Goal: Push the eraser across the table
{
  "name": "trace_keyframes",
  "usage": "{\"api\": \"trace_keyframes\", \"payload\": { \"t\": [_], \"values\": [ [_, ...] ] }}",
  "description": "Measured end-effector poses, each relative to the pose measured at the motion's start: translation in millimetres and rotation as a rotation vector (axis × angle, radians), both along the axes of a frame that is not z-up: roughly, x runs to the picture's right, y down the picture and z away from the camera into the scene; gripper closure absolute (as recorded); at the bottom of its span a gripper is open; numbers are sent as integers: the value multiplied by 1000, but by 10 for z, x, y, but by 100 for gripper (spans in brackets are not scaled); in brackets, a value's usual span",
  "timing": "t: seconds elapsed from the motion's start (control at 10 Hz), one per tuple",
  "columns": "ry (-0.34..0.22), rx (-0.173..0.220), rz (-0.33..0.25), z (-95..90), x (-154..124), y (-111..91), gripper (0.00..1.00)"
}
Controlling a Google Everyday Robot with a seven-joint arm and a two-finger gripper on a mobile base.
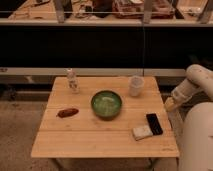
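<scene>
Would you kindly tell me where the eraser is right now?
In the camera view, the white eraser lies near the front right corner of the table, beside a black rectangular object; the gripper hangs just off its right edge.

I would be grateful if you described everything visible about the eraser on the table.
The eraser is a small, pale, rectangular block lying flat near the front corner of the table on the arm's side. It sits close beside a flat black object; whether they touch is unclear. The hand hovers at the table's edge, farther back, apart from the eraser.
</scene>
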State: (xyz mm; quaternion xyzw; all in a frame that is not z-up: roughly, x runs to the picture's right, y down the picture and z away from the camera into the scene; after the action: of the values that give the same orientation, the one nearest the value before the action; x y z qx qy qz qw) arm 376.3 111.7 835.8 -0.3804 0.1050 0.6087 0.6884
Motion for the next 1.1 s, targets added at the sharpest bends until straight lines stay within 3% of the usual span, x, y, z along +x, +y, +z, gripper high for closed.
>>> {"api": "trace_keyframes", "payload": {
  "t": [0.2, 0.8, 1.1],
  "values": [
    [2, 2, -1, 7, -7, 58, 100],
    [17, 13, -8, -146, -86, 691, 100],
    [5, 18, 11, -131, -129, 927, 100]
  ]
}}
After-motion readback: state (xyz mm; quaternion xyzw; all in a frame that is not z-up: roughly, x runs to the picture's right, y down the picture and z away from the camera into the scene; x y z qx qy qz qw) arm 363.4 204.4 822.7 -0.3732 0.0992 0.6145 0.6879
